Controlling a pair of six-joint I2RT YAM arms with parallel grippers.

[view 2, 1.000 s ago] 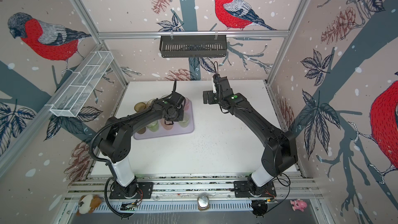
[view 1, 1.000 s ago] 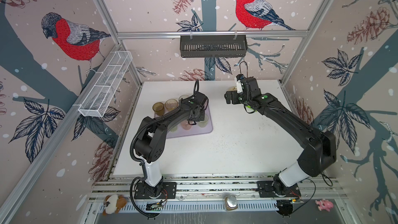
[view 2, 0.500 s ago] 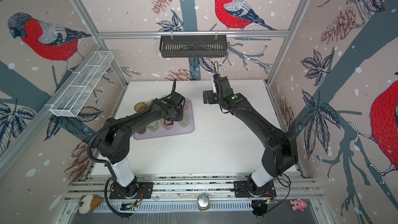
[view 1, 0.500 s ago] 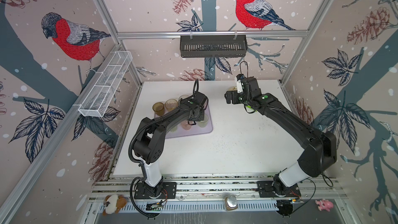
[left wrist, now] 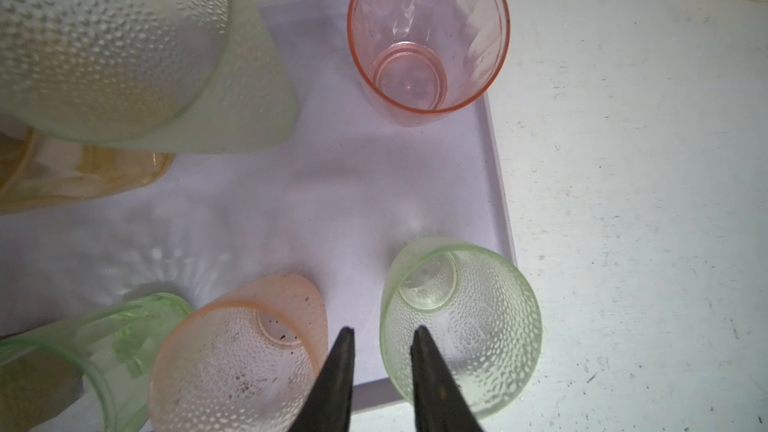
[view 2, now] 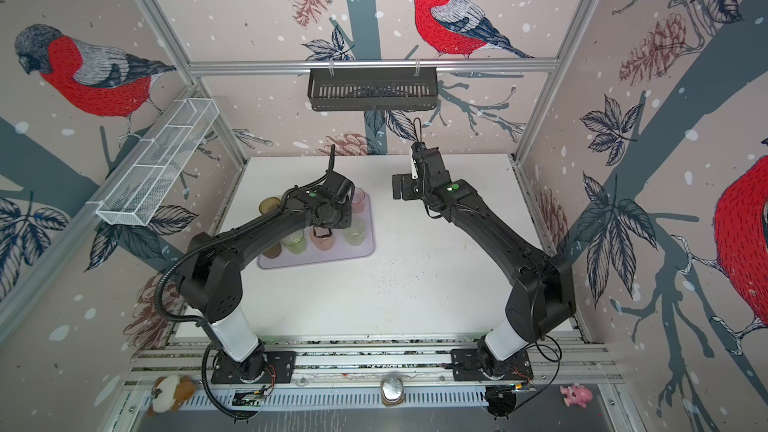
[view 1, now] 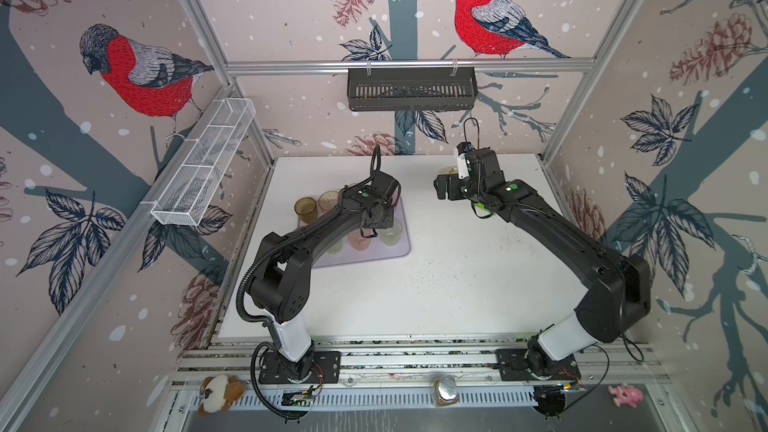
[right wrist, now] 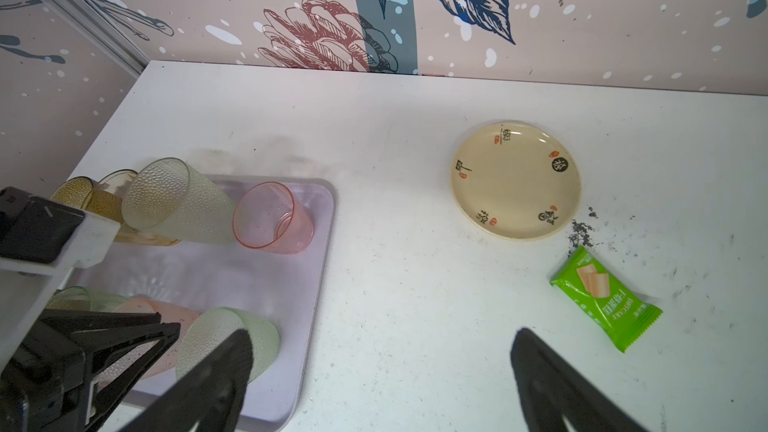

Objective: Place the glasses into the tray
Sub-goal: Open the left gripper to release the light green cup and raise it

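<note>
Pink glass (left wrist: 232,367) and pale green glass (left wrist: 461,326) stand on the tray (left wrist: 332,201), the left gripper (left wrist: 383,328) slightly open and empty close to both, while the right gripper (right wrist: 382,334) is wide open, empty.

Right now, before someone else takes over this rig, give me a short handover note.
Left gripper: fingers slightly apart above the tumblers, not squeezing. Right gripper: open, empty. Done: eight tinted tumblers look inside the pale lilac rectangular plastic tray; the left arm hides the bases of the brownish pair at its far left corner. Left: verify those, withdraw.
</note>
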